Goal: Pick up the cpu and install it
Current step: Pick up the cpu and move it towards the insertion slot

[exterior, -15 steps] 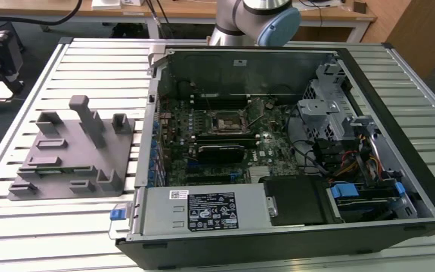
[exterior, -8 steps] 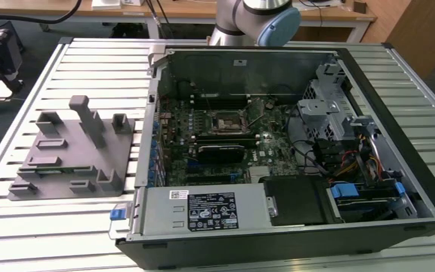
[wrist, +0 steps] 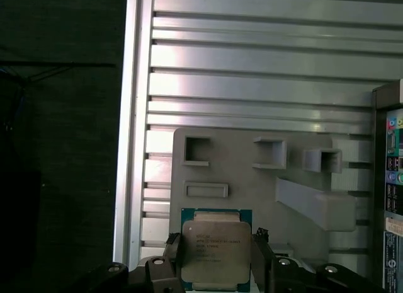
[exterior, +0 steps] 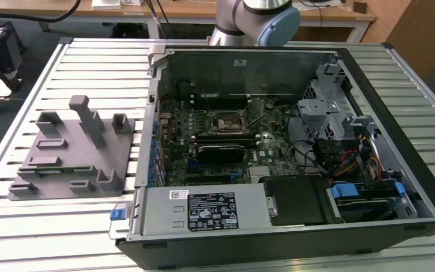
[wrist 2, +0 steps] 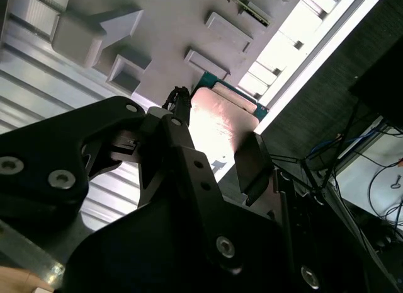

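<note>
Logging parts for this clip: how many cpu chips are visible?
1. The cpu is gripped by the claw, held above the grey fixture on the slatted table. Others could be hidden inside the computer case.

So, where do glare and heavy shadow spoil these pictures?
Second wrist view: glare bleaches the top of the cpu, and the gripper is a dark silhouette. First wrist view: the cpu is evenly lit. Exterior view: strong glare bleaches the table slats at left and the top of the held cpu.
</note>
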`<state>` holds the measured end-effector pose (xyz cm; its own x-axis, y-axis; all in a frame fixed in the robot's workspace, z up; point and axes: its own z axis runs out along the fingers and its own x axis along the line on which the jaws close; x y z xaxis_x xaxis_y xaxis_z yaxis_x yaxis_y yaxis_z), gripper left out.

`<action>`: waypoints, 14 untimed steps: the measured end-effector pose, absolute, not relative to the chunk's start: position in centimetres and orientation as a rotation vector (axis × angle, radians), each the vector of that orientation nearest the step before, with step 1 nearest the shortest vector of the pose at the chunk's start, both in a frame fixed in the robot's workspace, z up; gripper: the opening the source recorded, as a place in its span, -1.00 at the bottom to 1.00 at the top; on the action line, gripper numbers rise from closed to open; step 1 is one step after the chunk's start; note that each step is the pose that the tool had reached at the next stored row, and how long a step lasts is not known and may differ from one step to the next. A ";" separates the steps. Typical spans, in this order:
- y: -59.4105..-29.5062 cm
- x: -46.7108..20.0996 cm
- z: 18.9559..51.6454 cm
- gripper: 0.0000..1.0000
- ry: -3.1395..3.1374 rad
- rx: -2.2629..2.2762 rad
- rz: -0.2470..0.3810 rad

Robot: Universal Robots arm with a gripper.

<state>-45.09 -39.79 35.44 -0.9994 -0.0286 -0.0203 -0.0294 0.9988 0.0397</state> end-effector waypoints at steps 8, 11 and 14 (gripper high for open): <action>-39.8 -45.1 35.6 0.05 3.121 -0.045 0.062; -39.8 -45.1 35.7 0.05 3.121 -0.045 0.062; -39.8 -45.1 35.7 0.05 3.121 -0.045 0.062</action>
